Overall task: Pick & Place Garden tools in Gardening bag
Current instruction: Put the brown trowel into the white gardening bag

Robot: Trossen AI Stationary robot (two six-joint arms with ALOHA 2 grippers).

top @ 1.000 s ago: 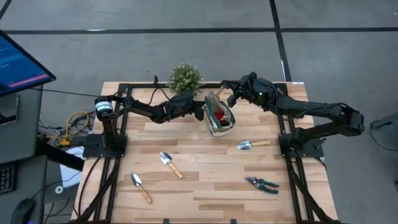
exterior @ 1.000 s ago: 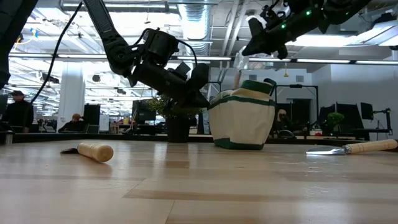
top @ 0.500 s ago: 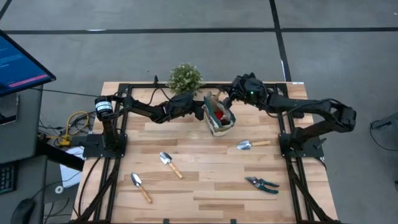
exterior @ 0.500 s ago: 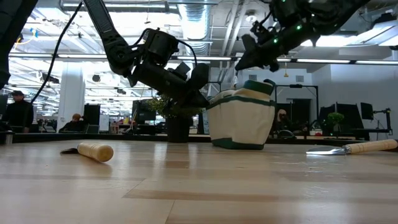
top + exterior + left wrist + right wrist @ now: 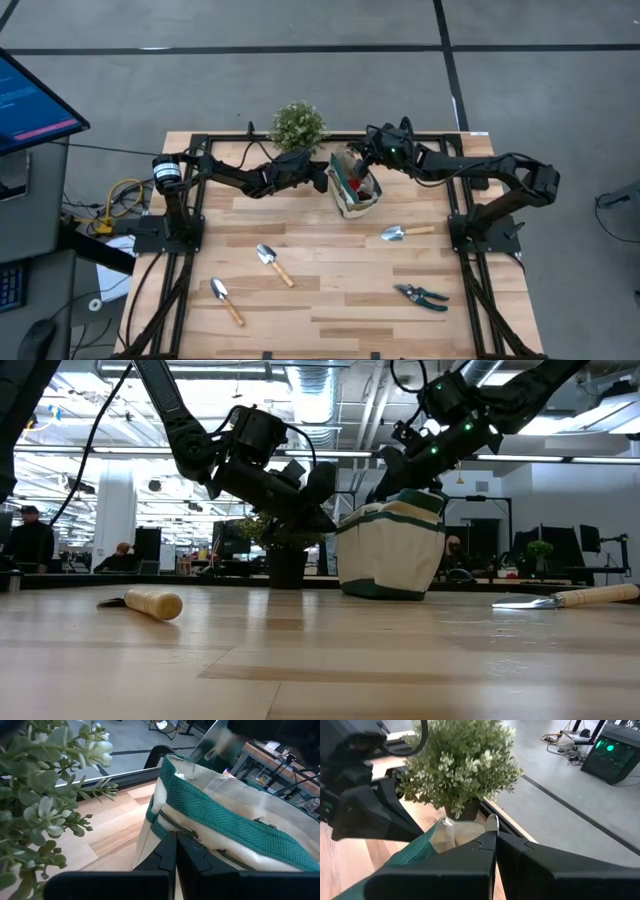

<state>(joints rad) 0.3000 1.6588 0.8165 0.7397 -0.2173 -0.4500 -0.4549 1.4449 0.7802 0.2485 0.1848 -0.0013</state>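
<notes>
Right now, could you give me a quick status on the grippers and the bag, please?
Left gripper shut at bag rim. Right gripper shut above bag. Three trowels, shears on table. Plant crowds the bag.

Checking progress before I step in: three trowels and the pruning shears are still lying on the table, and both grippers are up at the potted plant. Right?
Not quite. The three trowels and the pruning shears do still lie on the table, but the high view shows the left gripper and right gripper at the gardening bag, one on each side, not at the potted plant.
</notes>
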